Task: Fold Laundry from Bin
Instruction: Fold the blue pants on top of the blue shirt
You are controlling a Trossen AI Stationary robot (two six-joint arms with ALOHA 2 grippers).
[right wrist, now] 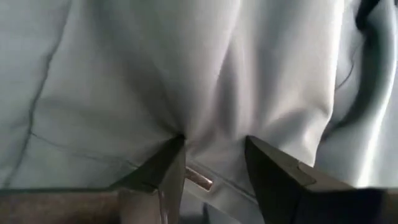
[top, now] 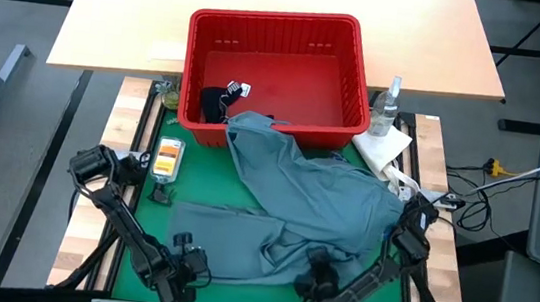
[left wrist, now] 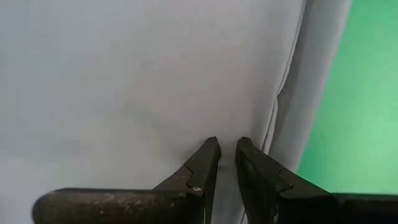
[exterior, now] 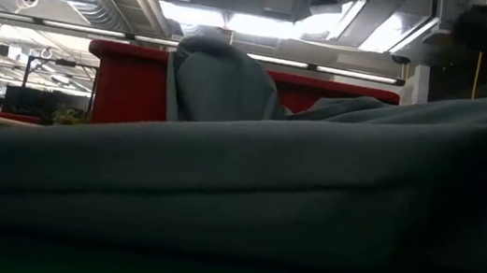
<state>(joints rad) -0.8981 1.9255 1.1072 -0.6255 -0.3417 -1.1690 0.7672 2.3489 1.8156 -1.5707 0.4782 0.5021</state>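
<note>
Laundry, one large grey-blue soft garment, is lying across the green mat with its top edge draping over the rectangular red plastic basket rim; from above we are seeing both our grippers at its near edge. Low down, the cloth is filling the foreground before the basket. Our left gripper is hovering above the cloth, fingers nearly together. Our right gripper is gripping bunched cloth, fingers wider.
</note>
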